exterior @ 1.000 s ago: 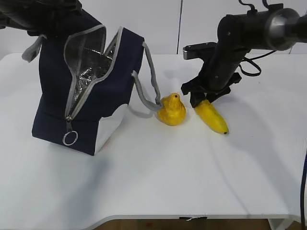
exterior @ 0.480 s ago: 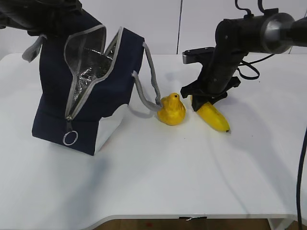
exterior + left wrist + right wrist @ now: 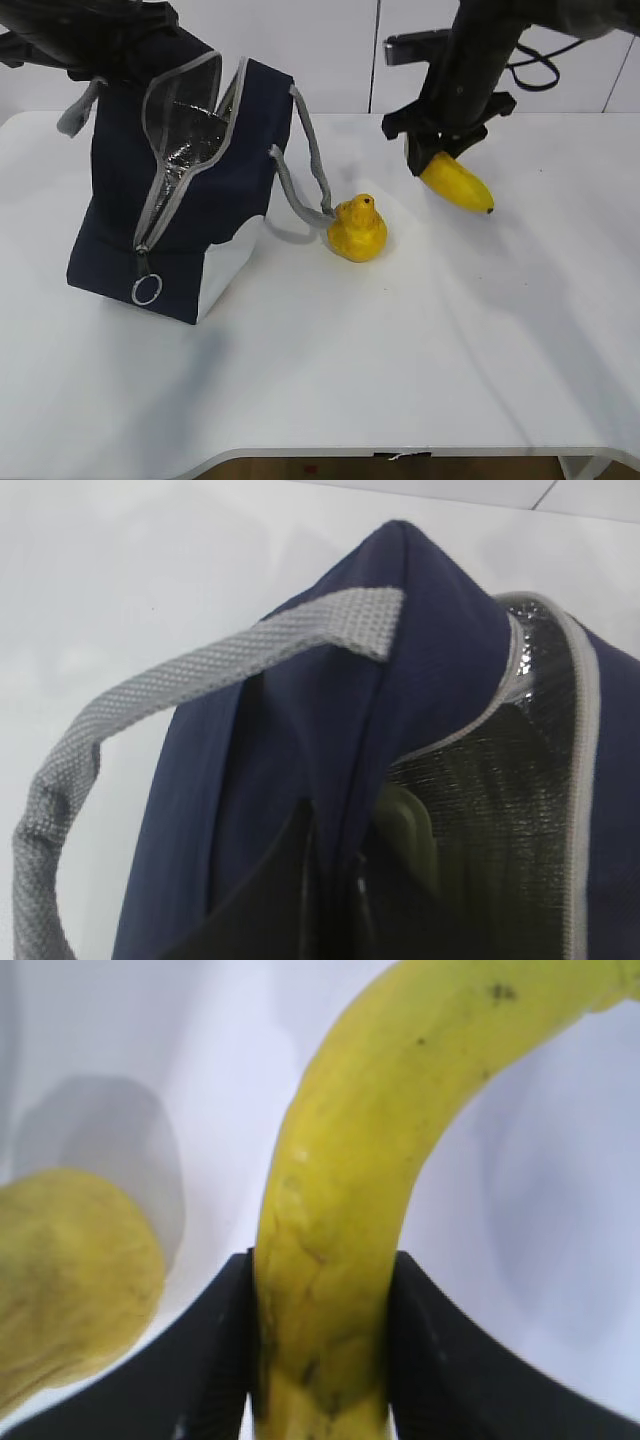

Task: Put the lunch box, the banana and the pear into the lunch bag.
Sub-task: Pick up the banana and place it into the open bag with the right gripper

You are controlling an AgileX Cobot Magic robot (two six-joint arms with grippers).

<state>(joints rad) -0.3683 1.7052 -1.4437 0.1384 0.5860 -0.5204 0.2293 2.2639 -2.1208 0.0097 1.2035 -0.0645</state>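
Observation:
The navy lunch bag (image 3: 205, 200) stands on the left of the table, unzipped, with its foil lining showing. My left gripper (image 3: 335, 855) is shut on the fabric at the bag's top edge, holding the mouth open. Inside, the lunch box's green lid (image 3: 405, 830) shows against the foil. The pear (image 3: 357, 230) sits on the table just right of the bag, beside a hanging grey strap (image 3: 312, 150). My right gripper (image 3: 440, 150) is shut on the banana (image 3: 457, 183), which hangs in the air with its dark tip pointing right. In the right wrist view the banana (image 3: 340, 1210) fills the gap between both black fingers (image 3: 215, 1350).
The white table (image 3: 400, 380) reaches a front edge at the bottom of the exterior view. A silver ring pull (image 3: 146, 290) hangs at the bag's lower front. A second grey strap (image 3: 150, 700) loops over the bag's left shoulder. A pale wall stands behind.
My right gripper closed on the banana and lifted it off the table, up and slightly to the right. The bag, the pear and my left gripper stayed nearly still.

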